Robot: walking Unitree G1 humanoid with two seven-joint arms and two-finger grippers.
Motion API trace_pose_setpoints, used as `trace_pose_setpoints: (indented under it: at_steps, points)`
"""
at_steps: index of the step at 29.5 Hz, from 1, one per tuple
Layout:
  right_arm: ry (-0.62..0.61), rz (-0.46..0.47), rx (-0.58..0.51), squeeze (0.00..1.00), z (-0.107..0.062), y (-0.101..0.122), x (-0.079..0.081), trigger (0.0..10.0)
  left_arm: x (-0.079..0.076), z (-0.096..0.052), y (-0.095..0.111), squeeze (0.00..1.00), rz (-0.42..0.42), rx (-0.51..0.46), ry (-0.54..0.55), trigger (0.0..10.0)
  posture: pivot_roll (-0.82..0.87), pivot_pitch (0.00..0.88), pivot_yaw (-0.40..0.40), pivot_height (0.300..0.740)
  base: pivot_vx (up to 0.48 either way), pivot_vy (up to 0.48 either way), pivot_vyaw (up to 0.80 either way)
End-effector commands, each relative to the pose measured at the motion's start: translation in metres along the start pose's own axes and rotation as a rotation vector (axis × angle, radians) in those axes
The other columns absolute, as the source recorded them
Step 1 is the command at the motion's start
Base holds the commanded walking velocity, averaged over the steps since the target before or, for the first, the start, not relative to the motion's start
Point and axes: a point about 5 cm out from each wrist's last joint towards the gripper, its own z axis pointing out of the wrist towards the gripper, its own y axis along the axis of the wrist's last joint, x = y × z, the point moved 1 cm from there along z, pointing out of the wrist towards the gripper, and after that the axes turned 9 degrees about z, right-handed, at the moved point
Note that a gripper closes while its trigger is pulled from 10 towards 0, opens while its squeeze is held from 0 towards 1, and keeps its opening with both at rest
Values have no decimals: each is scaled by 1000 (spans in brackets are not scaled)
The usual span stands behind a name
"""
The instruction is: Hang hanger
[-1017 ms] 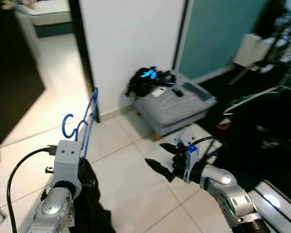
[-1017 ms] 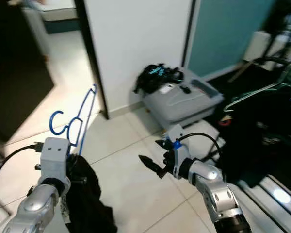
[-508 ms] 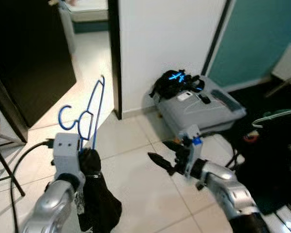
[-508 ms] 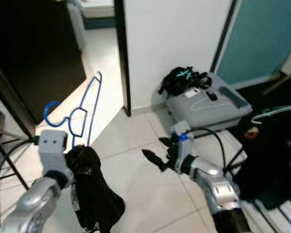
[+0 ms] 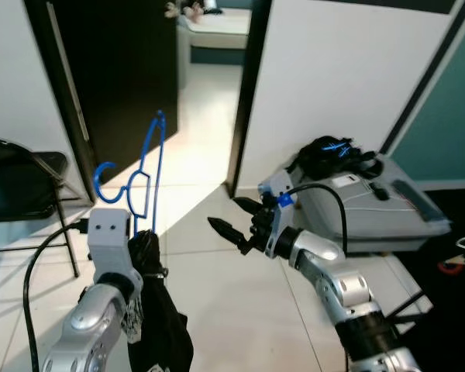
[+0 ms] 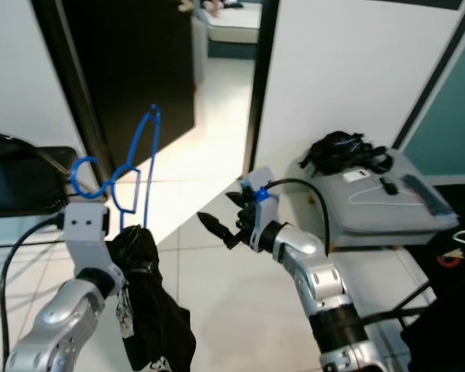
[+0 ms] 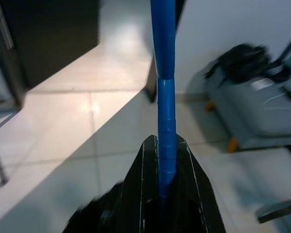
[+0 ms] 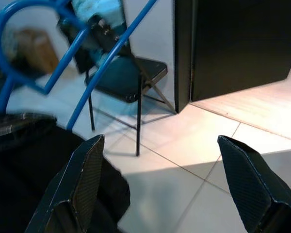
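A blue wire hanger (image 5: 151,167) stands upright in front of me on the left, its hook (image 5: 107,180) curling left. My left gripper (image 7: 164,141) is shut on the hanger's lower bar. A black garment (image 5: 160,325) droops from the hanger below the left wrist (image 5: 108,236). My right gripper (image 5: 226,215) is held out at mid-height, right of the hanger and apart from it. Its fingers (image 8: 82,174) are open with nothing between them.
A black folding chair (image 5: 19,186) stands at the left by a white wall. A dark open door (image 5: 124,70) leads to a lit tiled passage. A grey stool (image 5: 376,213) with a black bag (image 5: 331,153) on top stands on the floor at the right.
The camera has swung left: the stool has slid to the right, and the chair has come into view. The left gripper still holds the hanger; the right stays open.
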Motion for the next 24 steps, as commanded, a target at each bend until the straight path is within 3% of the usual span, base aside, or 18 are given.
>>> trace_pose_setpoints:
  at_steps: [1,5,7,8,10,13,15,17,19,20,22,24]
  points:
    - [-35,30,-31,0,4,7,0,10000,-8,7,8,0,8,-46,-32,10000,137,0,-124,740,0,0,663]
    - [-67,39,-44,0,11,8,4,10000,-8,16,7,0,16,-43,-16,10000,122,0,-121,740,0,0,663]
    - [-132,33,-3,0,17,-4,3,10000,-13,31,2,0,22,-16,4,10000,95,0,-103,740,0,0,663]
    - [-132,33,-3,0,17,-4,3,10000,-13,31,2,0,22,-16,4,10000,95,0,-103,740,0,0,663]
    - [-185,33,8,0,18,-5,-3,10000,-26,47,8,0,38,-14,-17,10000,59,0,-72,740,0,0,666]
    - [-199,30,12,0,16,-4,-4,10000,-30,50,16,0,34,-32,-28,10000,57,0,-70,740,0,0,665]
    - [-210,29,10,0,5,-5,-5,10000,-28,49,28,0,52,-72,-32,10000,52,0,-63,740,0,0,663]
    - [-226,10,21,0,-3,-6,-7,10000,-25,46,24,0,99,-62,-31,10000,38,0,-56,740,0,0,669]
    - [-273,-78,64,0,-26,-14,-14,10000,-15,32,5,0,87,-18,-19,10000,24,0,-51,740,0,0,663]
    - [-273,-78,64,0,-26,-14,-14,10000,-15,32,5,0,87,-18,-19,10000,24,0,-51,740,0,0,663]
    - [-278,-51,86,0,-70,-34,-8,10000,-9,-6,-26,0,92,60,-42,10000,20,0,-49,740,0,0,663]
    - [-313,4,66,0,-97,-44,3,10000,-11,-39,-43,0,69,115,-53,10000,11,0,-53,740,0,0,663]
